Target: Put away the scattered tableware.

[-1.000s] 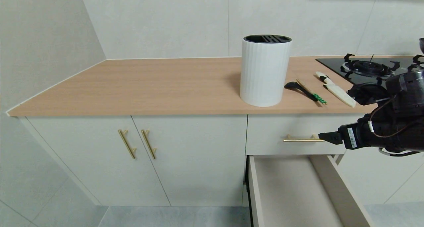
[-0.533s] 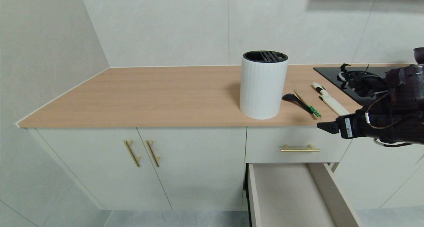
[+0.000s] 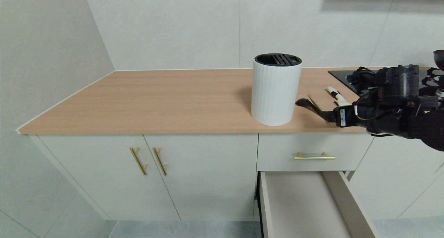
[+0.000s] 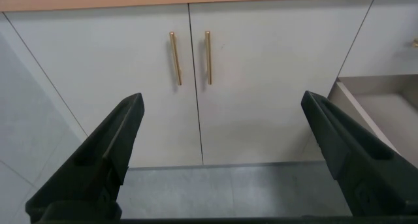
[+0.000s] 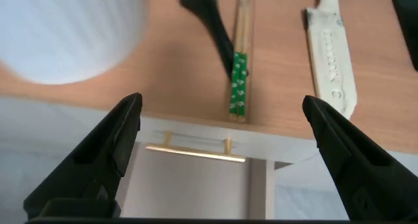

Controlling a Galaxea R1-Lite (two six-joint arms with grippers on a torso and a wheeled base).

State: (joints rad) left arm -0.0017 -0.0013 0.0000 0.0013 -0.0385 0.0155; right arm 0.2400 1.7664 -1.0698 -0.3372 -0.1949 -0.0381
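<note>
Covering the near ends of the chopsticks and most of the knife in the head view, the right arm is reaching over the front edge of the countertop, so only the far tips of those two pieces are showing there. The spoon is lying just beside the white ribbed holder, its handle running toward the right gripper; whether the two are touching cannot be told from this angle. The arm is also cutting off part of the stove.

The right wrist view is revealing what the head view is hiding. The right gripper is standing wide open and holding nothing. Between its spread fingers the spoon and the green-ended chopsticks are lying flat on the wood, with the knife beside them. The holder is showing as a blur, and the drawer handle is sitting under the counter edge.

The left gripper is likewise spread wide and empty, facing the cabinet doors, with a corner of the open drawer showing beside them.
</note>
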